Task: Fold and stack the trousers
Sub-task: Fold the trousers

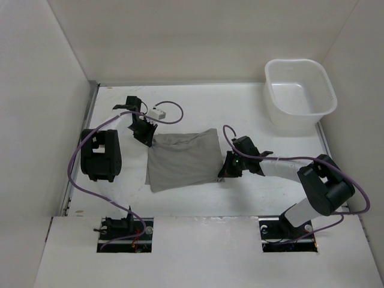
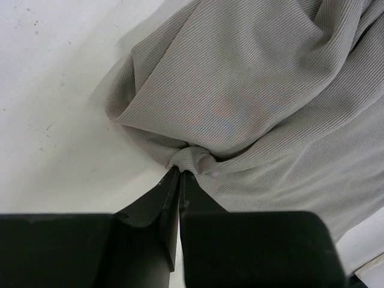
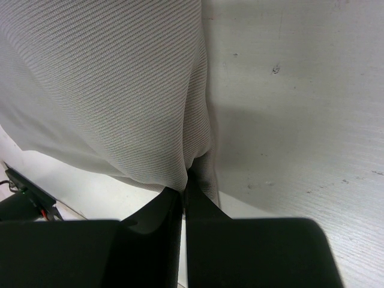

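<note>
- Grey-taupe cloth fills the middle of the top view: the trousers (image 1: 183, 159) lie folded into a rough rectangle on the white table (image 1: 240, 108), well apart from the white plastic tub (image 1: 282, 114) in the far right corner.
- In the same view, the left gripper (image 1: 147, 139) sits at the bundle's far-left corner and the right gripper (image 1: 223, 171) at its near-right corner, so the 2 grippers meet opposite corners.
- Left wrist view: the left gripper (image 2: 180, 174) has its jaws pressed almost together, pinching a small bunched nub of the trousers (image 2: 252, 102). Folds fan out from the pinch, and bare table (image 2: 54, 120) shows on the left.
- Right wrist view: the right gripper (image 3: 185, 191) is likewise closed to a sliver on an edge of the trousers (image 3: 102, 90). The finely ribbed cloth spreads away to the left, and speckled table (image 3: 300, 120) lies to the right.
</note>
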Tool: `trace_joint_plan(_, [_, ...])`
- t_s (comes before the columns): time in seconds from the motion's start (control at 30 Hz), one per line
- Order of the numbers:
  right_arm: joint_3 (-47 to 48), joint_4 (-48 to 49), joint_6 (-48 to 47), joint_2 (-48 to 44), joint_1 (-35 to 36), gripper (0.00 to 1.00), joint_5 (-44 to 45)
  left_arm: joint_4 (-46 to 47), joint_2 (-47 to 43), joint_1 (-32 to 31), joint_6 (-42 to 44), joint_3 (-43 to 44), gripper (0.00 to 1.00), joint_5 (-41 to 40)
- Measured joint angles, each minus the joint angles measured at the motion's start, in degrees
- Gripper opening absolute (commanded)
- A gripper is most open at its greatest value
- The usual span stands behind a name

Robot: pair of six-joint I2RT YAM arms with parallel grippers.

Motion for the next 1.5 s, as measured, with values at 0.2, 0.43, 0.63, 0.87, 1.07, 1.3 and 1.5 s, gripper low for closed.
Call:
trace_joint_plan(0.2, [0.0, 0.0, 0.0, 0.0, -0.2, 0.04, -0.1, 2.9, -0.9, 1.1, -0.8, -0.6, 0.0, -1.5])
trace_joint_plan(0.43, [0.0, 0.0, 0.0, 0.0, -0.4, 0.04, -0.1, 10.6, -9.4, 0.3, -2.2, -1.9, 0.0, -4.1])
trace_joint_plan(0.63, [0.0, 0.0, 0.0, 0.1, -0.4, 0.03, -0.2, 12.8, -9.0, -1.4, -1.9, 2.1, 0.0, -5.7])
trace_joint_plan(0.87, [0.0, 0.9, 0.0, 0.6, -0.4, 0.25, -0.9, 12.0, -5.2, -1.6, -1.0, 5.2, 0.0, -8.6])
trace_joint_plan(1.07, [0.3, -1.8, -3.4, -4.5, -1.0, 0.47, 1.0, 10.9, 1.4, -1.8, 0.5, 6.2, 0.43, -12.9])
trace_joint_plan(1.3, [9.9, -6.2, -9.0, -8.4, -4.9, 0.48, 5.7, 11.0, -0.2, 0.7, -3.1, 6.2, 0.52, -13.6])
trace_joint_plan(1.5, [23.3, -5.6, -12.9, 3.4, -5.9, 0.42, 7.4, 5.2, -14.2, 1.2, -3.3, 2.3, 0.47, -8.9])
